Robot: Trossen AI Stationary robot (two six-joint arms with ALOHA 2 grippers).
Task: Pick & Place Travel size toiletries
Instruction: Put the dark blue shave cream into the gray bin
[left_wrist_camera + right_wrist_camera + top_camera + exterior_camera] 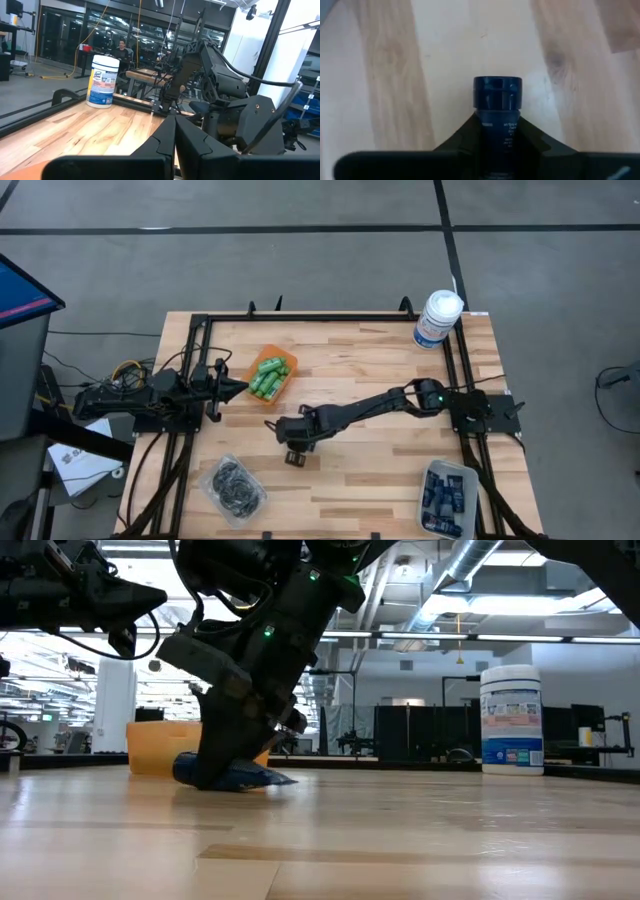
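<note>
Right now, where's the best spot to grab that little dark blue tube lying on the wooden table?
Probably across its flat body, behind the round cap, coming from above. The small dark navy tube lies flat on the wooden table, and the right gripper already straddles that part.

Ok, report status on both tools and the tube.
Right tool down at mid-table, shut on navy tube. Left tool shut, waiting beside orange bin. Nothing in the way.

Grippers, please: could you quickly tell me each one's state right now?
Left gripper: shut, holding nothing.
Right gripper: fingers shut on a navy tube.
</note>
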